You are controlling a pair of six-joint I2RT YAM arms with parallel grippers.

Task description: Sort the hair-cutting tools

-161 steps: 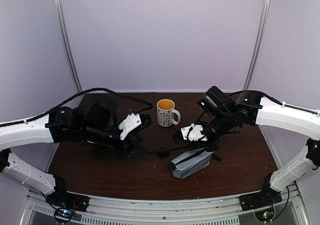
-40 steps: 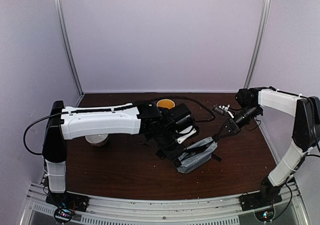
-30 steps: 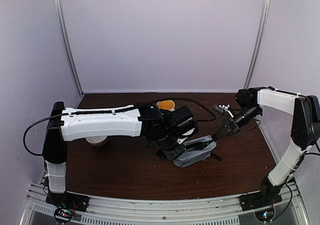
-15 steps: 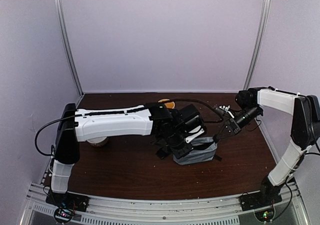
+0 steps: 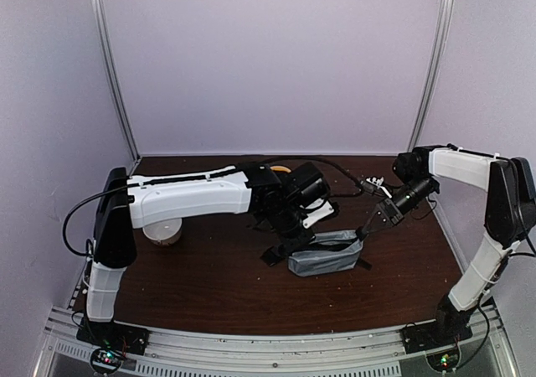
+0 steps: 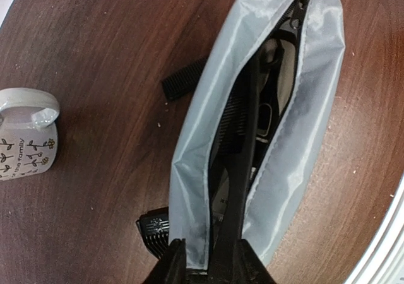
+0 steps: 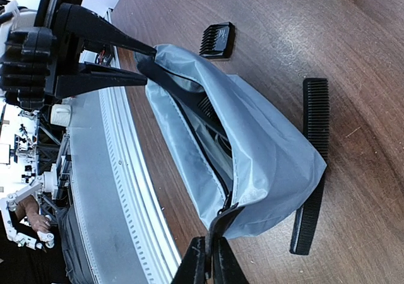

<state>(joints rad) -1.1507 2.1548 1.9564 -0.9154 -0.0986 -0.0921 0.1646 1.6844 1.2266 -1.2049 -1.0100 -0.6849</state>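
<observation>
The grey zip pouch (image 5: 327, 255) lies open, stretched between both grippers. My left gripper (image 6: 208, 259) is at its left end, partly open around a thin black comb (image 6: 243, 170) that reaches into the opening; the pouch's wall also lies between the fingers. It also shows in the right wrist view (image 7: 150, 63) and the top view (image 5: 295, 245). My right gripper (image 7: 211, 252) is shut on the pouch's zip tab (image 7: 221, 224). Dark tools lie inside; I cannot tell them apart. A second black comb (image 7: 314, 126) lies partly under the pouch. The small black block (image 7: 218, 40) sits beside its left end.
The patterned mug (image 6: 25, 139) stands behind the left arm, mostly hidden in the top view (image 5: 280, 169). A white bowl (image 5: 162, 233) sits at the left under the arm. The metal front rail (image 7: 120, 189) runs close along the pouch's near side.
The left arm pushed right over the pouch. The pouch now lies flatter and more stretched out. The right gripper has moved right.
</observation>
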